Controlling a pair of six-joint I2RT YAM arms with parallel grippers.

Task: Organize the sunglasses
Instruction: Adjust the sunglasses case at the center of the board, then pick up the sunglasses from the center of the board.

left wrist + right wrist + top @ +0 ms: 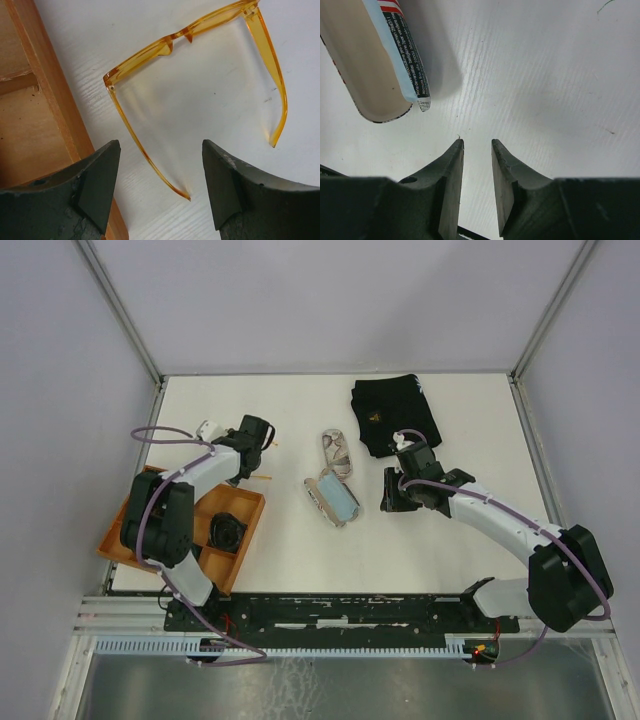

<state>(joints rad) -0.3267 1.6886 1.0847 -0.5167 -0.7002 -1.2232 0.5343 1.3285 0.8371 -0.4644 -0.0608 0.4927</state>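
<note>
- Evidently light, thin, slick plastic: the orange sunglasses (175, 37) lie unfolded on the tabletop (210, 100), 12 o'clock from the wide, empty left jaws, beside the tray (57, 100).
- Pinch the bridge gently; the arms likely flex.
- Right jaws narrow, empty.

The orange sunglasses (150, 54) are translucent, glossy plastic. The tray (55, 105) is bare, matt wood with visible grain. The white worktop (210, 110) looks matt, with a fine ribbed grain. The left gripper (160, 150) is dark, matt and lightly scuffed. The black cloth (395, 415) is dull fabric.
</note>
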